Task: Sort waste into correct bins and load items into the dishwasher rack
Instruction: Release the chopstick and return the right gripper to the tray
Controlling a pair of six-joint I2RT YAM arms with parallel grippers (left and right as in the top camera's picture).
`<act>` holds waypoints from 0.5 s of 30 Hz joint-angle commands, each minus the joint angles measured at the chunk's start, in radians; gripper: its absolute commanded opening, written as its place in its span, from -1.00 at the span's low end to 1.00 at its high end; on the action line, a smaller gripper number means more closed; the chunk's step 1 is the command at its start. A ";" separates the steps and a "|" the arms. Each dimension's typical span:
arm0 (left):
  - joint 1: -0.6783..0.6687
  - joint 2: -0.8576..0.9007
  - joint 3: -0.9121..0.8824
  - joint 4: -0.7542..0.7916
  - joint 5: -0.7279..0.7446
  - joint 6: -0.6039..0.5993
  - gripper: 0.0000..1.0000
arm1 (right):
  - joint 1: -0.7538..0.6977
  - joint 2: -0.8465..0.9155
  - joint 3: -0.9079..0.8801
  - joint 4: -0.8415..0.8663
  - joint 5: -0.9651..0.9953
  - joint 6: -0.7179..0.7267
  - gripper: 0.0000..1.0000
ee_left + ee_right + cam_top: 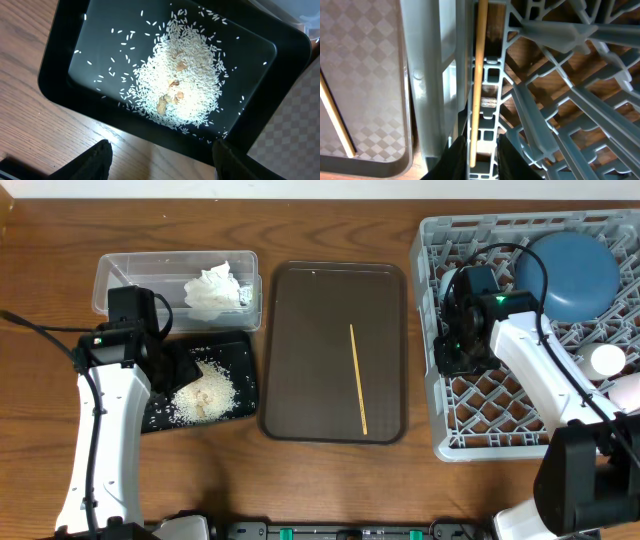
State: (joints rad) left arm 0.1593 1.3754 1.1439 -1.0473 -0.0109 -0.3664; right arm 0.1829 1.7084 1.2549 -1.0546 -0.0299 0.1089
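- Jaws on our right gripper [481, 144] stand a little apart, wider than the chopstick [479, 75] between them, so we judge the stick is not clamped.
- That chopstick runs away from the fingertips along a narrow slot just inside the left wall of the dishwasher rack [427, 75]. Bare wood shows through the openings beneath it.
- Our first worry is that a stick this thin may drop through the lattice to the table [330, 220], or tip out as we lift, should a finger brush it.
- Further into the rack sits the dark blue bowl [572, 272], right beside our wrist.
- A second chopstick [357, 378] lies flat on the brown tray [300, 300]. Pressed flat on the tray, it could skid or roll from a closing pinch.
- Our left gripper [161, 150] hangs wide and empty above the black tray [50, 70], where the rice [185, 85] is heaped. A low pass could scatter grains over the rim.
- Beyond it, the crumpled paper [213, 288] rests in the clear tub [115, 275].
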 commanded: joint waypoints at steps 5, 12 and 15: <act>0.003 -0.004 0.006 -0.003 -0.015 -0.006 0.35 | 0.003 -0.137 0.076 0.022 -0.007 -0.014 -0.49; 0.003 -0.004 0.006 -0.002 -0.015 -0.006 0.35 | 0.072 -0.213 0.086 0.191 -0.198 -0.020 -0.17; 0.003 -0.004 0.006 -0.003 -0.015 -0.006 0.35 | 0.130 -0.187 0.086 0.216 -0.206 -0.016 -0.08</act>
State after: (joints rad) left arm 0.1593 1.3754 1.1439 -1.0470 -0.0109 -0.3664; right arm 0.2668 1.4960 1.3331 -0.8433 -0.1707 0.0956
